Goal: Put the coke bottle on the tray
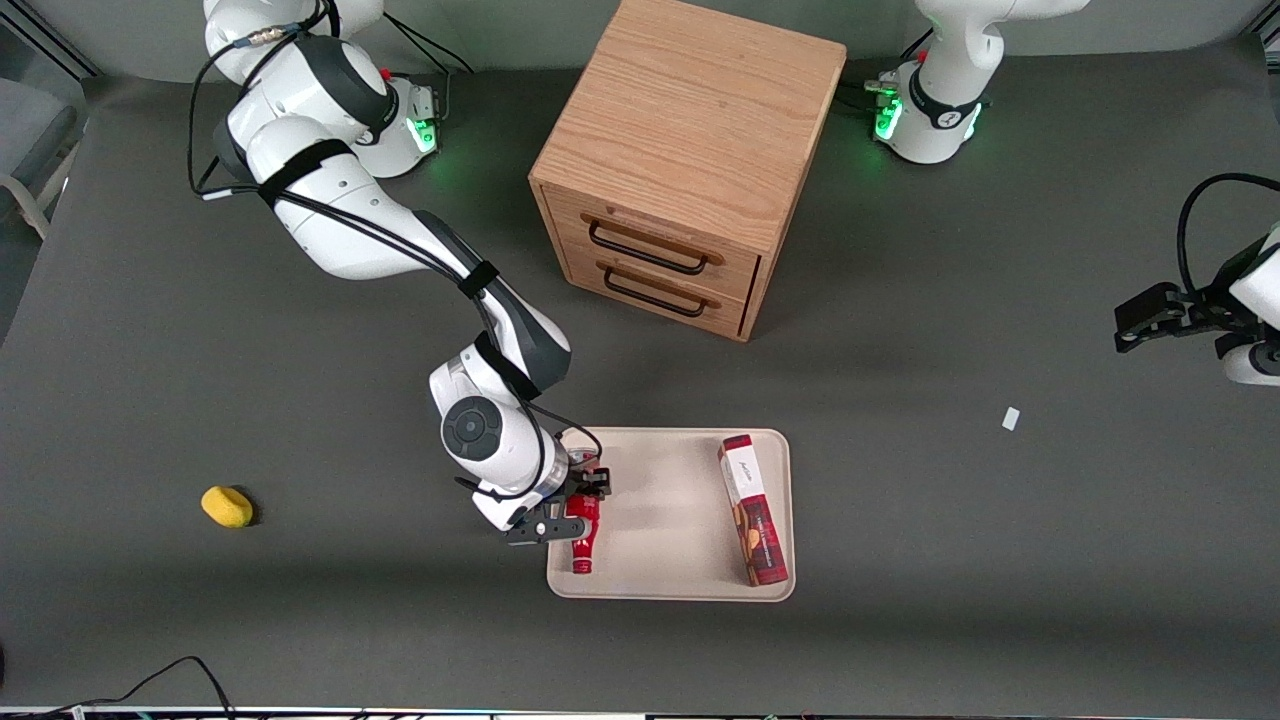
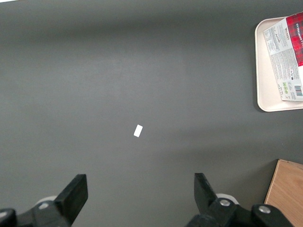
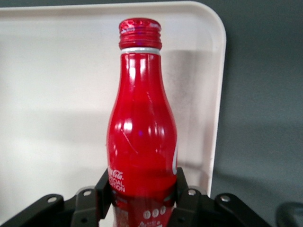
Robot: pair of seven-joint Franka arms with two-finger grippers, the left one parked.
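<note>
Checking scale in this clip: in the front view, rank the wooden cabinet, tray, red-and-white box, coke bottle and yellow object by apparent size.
1. Wooden cabinet
2. Tray
3. Red-and-white box
4. Coke bottle, held in the gripper over the tray's edge
5. Yellow object, far from the bottle; unsure.

R arm: stretched out, wrist low | pincer (image 1: 574, 507): fingers (image 3: 105, 190) clamped on bottle (image 3: 142, 142)

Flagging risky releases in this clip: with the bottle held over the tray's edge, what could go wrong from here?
The gripper is shut on the slim red coke bottle, which lies lengthwise close to the beige tray rim at the working arm's end. Once released, it might roll against or over that low rim; it is unlikely to reach the red-and-white box.
</note>
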